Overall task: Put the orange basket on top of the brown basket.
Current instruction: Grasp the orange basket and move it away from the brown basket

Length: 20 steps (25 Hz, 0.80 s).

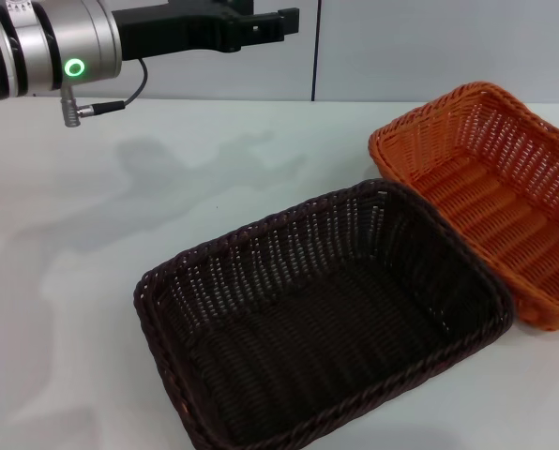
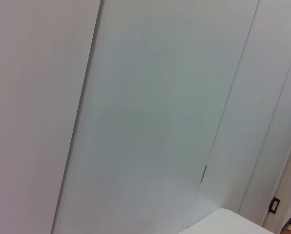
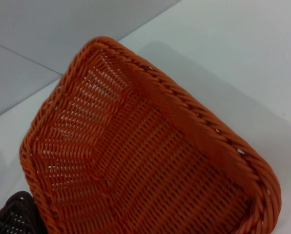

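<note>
On white desk [image 1: 92, 234] we see bright orange rectangular wicker basket [image 1: 491, 192] resting beside dark brown rectangular wicker basket [image 1: 326, 319], rims touching. Left tool [image 1: 261, 26] raised high, state unclear; right tool unseen. Grasp not begun; next we need grip on orange rim.

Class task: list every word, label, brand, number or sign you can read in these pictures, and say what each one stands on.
None: no readable text, label or number shows on the orange basket, the brown basket, the table or the left arm. The arm bears only a lit green ring, with no wording.
</note>
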Motion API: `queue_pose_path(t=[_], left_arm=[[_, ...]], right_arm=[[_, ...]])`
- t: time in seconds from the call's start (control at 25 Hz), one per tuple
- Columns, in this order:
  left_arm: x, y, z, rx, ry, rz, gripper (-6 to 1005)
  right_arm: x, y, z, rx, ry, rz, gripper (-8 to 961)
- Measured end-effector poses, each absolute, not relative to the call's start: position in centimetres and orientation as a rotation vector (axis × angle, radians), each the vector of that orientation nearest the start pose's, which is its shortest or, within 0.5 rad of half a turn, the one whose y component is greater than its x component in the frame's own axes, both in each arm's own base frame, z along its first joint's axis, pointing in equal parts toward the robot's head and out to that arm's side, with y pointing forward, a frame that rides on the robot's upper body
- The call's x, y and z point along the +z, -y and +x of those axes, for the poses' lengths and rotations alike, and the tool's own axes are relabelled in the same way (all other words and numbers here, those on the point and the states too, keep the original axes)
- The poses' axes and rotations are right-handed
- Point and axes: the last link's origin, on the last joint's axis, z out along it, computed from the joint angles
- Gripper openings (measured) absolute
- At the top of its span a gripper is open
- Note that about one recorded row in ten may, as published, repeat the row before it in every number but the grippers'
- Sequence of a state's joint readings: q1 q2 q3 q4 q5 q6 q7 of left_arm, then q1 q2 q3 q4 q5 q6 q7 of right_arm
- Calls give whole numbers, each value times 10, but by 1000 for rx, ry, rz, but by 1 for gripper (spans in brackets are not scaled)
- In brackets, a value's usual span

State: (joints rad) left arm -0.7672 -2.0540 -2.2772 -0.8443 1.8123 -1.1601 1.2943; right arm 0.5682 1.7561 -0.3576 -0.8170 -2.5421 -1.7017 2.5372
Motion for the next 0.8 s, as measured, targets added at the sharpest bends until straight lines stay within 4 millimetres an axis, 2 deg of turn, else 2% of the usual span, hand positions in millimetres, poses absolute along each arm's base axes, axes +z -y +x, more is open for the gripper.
queue_pose_path(t=[0.6, 0.8], left_arm=[[38, -443, -145, -816, 724, -2459, 813], [36, -442, -146, -817, 736, -2464, 813]], right_arm=[[159, -343, 350, 314, -1906, -1890, 828], [156, -341, 354, 322, -1888, -1878, 746]])
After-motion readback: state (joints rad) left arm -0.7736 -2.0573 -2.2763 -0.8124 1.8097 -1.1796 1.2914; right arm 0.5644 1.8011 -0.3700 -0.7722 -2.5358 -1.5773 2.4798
